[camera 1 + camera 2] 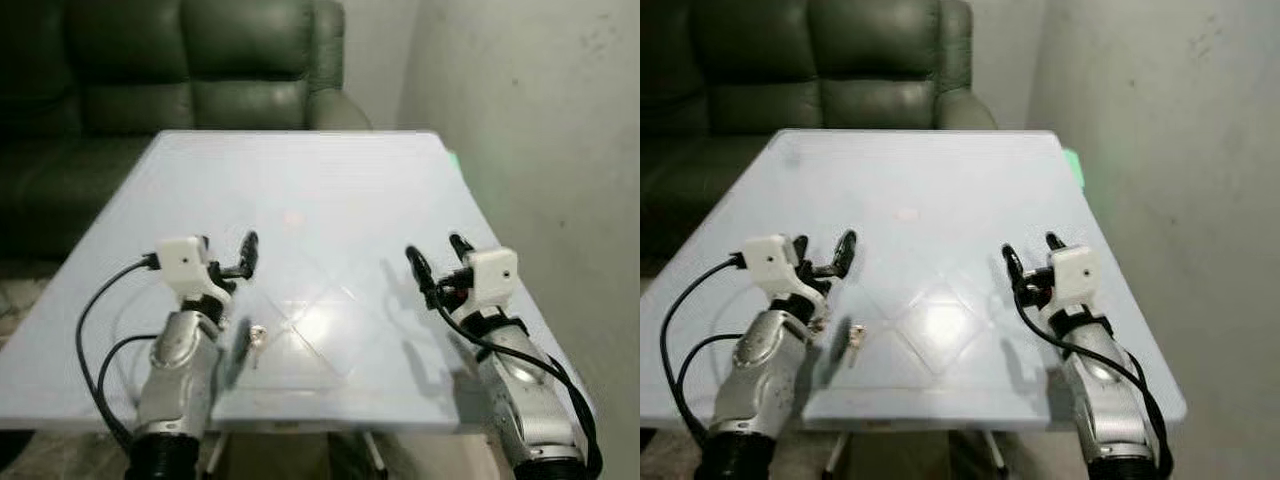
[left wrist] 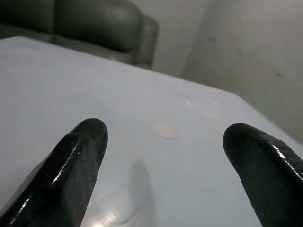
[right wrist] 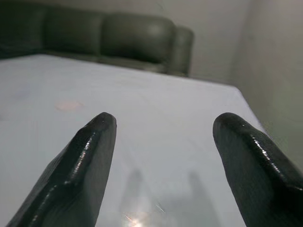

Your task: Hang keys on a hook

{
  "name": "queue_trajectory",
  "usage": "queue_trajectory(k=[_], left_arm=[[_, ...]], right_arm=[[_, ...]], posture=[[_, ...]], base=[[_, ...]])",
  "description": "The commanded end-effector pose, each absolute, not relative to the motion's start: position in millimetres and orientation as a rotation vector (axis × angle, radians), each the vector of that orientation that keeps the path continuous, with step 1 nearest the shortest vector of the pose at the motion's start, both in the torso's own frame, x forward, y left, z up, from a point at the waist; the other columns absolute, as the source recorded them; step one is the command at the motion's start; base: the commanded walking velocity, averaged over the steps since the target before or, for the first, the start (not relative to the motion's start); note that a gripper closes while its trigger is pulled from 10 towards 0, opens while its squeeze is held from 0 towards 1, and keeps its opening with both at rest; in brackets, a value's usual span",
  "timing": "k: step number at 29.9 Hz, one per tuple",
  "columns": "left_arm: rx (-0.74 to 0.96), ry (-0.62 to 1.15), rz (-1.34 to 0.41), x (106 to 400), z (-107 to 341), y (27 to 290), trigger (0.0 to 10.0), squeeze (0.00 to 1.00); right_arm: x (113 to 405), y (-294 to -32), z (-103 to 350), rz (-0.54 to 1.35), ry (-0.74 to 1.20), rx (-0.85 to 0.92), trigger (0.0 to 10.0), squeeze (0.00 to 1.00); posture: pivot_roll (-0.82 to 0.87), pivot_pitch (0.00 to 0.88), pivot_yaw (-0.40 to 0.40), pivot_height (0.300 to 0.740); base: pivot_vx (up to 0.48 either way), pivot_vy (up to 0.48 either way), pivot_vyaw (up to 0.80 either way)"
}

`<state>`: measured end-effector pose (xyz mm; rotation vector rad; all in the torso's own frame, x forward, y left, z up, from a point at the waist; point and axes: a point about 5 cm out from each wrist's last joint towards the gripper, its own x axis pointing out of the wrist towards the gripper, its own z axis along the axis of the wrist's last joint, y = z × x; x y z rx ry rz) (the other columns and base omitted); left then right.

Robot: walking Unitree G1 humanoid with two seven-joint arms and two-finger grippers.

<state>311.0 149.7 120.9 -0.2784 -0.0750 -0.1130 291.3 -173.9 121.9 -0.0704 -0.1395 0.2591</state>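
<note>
Keys (image 1: 257, 337): small metallic bunch lying on the pale table (image 1: 300, 180), near its front edge, just right of the left arm's wrist. Left gripper (image 1: 232, 262) hovers over the table just beyond the keys, fingers spread apart, nothing between them. Right gripper (image 1: 438, 262) well to the right of the keys, same height, fingers likewise apart and empty. Faint pink spot (image 1: 291, 216) on the table beyond the keys. Dark green sofa (image 1: 180, 70) behind the table's far edge; grey wall (image 1: 540, 120) to the right.
</note>
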Motion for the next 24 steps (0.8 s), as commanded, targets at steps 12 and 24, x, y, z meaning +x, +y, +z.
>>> queue_trajectory(k=[12, 24], left_arm=[[-0.288, -0.078, -0.100, 313.0, 122.3, 153.3, 10.0, 0.00], [-0.279, -0.070, -0.097, 312.4, 120.0, 155.2, 10.0, 0.00]], right_arm=[[290.8, -174.8, 123.8, 0.273, -0.146, -0.068, 10.0, 0.00], [289.4, -175.4, 123.3, 0.272, -0.142, -0.063, 10.0, 0.00]], posture=[[-0.07, 0.000, -0.044, 0.740], [-0.07, 0.000, -0.044, 0.740]], base=[[0.000, 0.000, 0.00], [0.000, 0.000, 0.00]])
